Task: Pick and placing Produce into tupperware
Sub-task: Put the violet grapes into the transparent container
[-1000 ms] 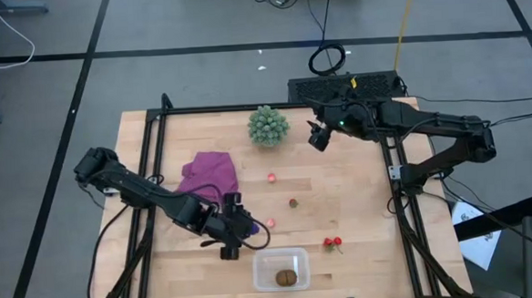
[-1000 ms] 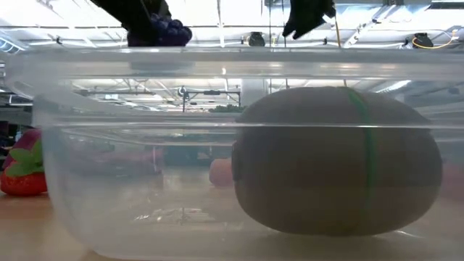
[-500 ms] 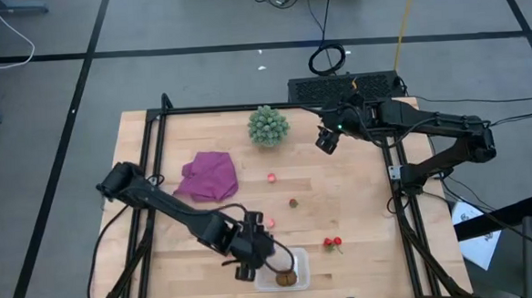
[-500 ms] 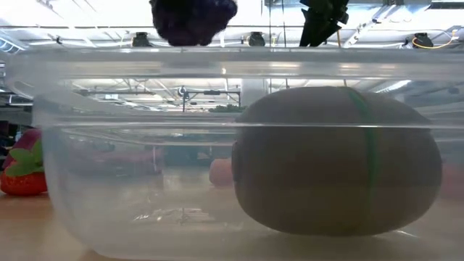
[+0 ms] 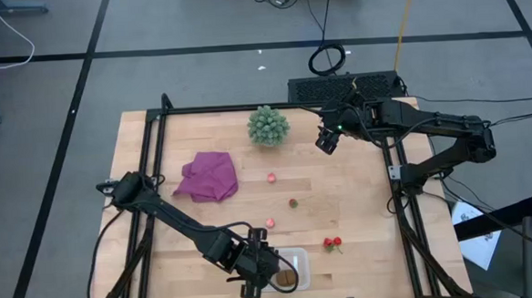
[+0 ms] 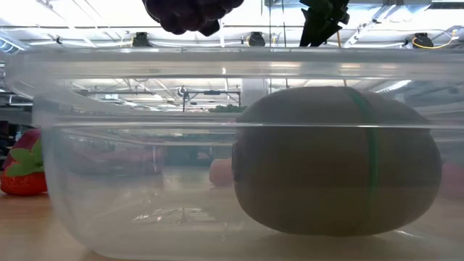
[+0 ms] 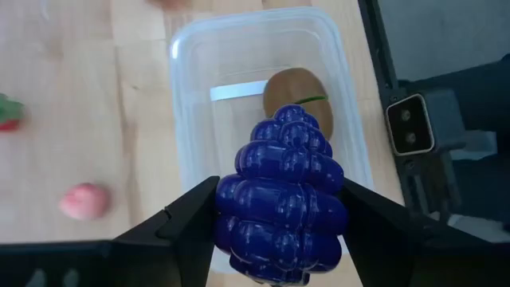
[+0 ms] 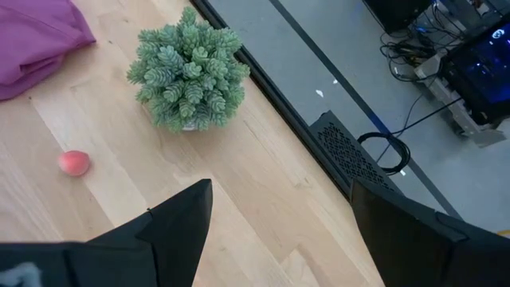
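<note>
The tupperware [image 5: 294, 257] is a clear tub near the table's front edge, with a brown kiwi [image 7: 299, 92] lying on its floor. My left gripper [image 5: 269, 277] hangs over the tub, shut on a dark purple grape cluster [image 7: 287, 199]; the low view shows the cluster [image 6: 192, 14] above the tub's rim. Loose on the wood lie a pink berry [image 5: 270, 223], a small dark berry [image 5: 292, 202], another pink berry [image 5: 272, 177] and a pair of red cherries [image 5: 332, 244]. My right gripper [image 5: 325, 141] waits open at the far right, high above the table. My left gripper pinches the grape cluster between its two fingers, one finger [image 7: 191, 215] on each side of the cluster's wide end [image 7: 239, 203]. The fingers slant down from the table's left. The cluster is lifted clear, its narrow tip [image 7: 295, 119] pointing on toward the tub.
A pale green bushy ball [image 5: 268, 126] stands at the far middle of the table, and a magenta cloth [image 5: 208, 178] lies crumpled at the left. A black frame [image 5: 155, 127] borders the tabletop. The tub sits close to the front edge.
My left gripper has carried the grape cluster toward the table's right and near edge, from beside the tub's left to over the tub, staying shut on it. My right gripper has tipped a little at the far right. The tub and kiwi have not moved.
</note>
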Controlling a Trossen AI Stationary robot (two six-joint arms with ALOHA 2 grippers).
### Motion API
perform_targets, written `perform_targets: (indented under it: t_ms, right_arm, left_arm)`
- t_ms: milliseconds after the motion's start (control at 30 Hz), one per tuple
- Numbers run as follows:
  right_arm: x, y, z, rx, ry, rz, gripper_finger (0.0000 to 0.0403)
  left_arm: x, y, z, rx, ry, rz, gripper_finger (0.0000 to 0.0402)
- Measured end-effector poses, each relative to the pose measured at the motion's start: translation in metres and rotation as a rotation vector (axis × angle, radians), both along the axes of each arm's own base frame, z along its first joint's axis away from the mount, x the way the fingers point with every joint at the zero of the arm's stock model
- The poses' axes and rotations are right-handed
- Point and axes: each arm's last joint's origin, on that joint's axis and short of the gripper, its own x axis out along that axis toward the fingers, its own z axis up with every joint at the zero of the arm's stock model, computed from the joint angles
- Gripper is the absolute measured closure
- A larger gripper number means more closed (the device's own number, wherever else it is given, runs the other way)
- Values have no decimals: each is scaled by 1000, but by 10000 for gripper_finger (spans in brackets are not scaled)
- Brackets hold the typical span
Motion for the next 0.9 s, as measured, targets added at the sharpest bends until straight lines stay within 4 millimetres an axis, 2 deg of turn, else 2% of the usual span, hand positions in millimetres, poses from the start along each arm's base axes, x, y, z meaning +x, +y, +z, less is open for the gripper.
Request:
perform_targets:
  t_ms: [300,900]
  right_arm:
    - [0,0,0,1,0,0,112]
    - [0,0,0,18,-20,-19,112]
  left_arm:
    - [9,-7,-23,-52,46,22,169]
    - [18,-4,-45,-52,89,63,169]
